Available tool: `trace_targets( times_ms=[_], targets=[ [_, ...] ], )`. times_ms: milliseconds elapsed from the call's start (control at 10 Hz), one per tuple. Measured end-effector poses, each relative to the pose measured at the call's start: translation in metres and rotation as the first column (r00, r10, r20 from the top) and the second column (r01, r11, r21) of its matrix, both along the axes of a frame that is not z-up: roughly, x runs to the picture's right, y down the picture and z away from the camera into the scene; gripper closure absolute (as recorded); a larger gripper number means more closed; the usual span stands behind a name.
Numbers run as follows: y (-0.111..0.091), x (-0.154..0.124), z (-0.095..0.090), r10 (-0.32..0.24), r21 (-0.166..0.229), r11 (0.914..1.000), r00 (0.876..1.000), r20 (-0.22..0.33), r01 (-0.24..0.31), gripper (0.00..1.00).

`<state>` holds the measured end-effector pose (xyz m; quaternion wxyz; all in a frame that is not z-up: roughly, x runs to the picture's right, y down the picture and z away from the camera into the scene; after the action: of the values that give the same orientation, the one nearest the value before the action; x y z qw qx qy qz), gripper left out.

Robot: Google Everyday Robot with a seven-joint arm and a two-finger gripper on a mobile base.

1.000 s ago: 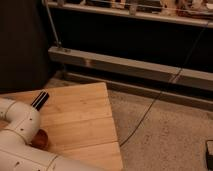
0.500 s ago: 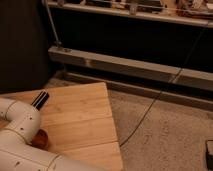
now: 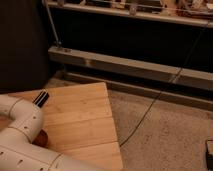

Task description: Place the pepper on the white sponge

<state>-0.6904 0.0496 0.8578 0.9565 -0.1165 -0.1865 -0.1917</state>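
My white arm (image 3: 22, 132) fills the lower left, bent over a light wooden table (image 3: 82, 117). A short black thing lies on the table behind the arm. The gripper itself is out of view, beyond the frame's lower left. A small reddish-brown rounded thing (image 3: 40, 139) shows on the table just under the arm's elbow, mostly hidden; I cannot tell whether it is the pepper. The white sponge is not in view.
The table's right edge (image 3: 114, 125) drops to a speckled floor (image 3: 165, 135). A thin dark cable (image 3: 150, 107) runs across the floor toward a metal rail (image 3: 130, 67) along a dark wall. A grey object (image 3: 209, 152) sits at the right edge.
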Motion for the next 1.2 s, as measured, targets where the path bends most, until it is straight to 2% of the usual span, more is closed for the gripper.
trace_targets(
  times_ms=[400, 600, 800, 1000, 1200],
  targets=[
    [-0.002, -0.006, 0.010, 0.026, 0.000, 0.9997, 0.998, 0.050, -0.026, 1.00],
    [-0.003, -0.009, 0.016, 0.060, -0.013, 0.9982, 0.995, 0.082, -0.059, 1.00],
    [0.002, -0.008, 0.023, 0.077, -0.037, 0.9966, 0.993, 0.092, -0.074, 1.00],
    [0.017, -0.003, 0.026, 0.033, -0.064, 0.9976, 0.996, 0.086, -0.028, 1.00],
    [0.039, 0.005, 0.025, -0.054, -0.092, 0.9940, 0.997, 0.061, 0.059, 1.00]
  ],
)
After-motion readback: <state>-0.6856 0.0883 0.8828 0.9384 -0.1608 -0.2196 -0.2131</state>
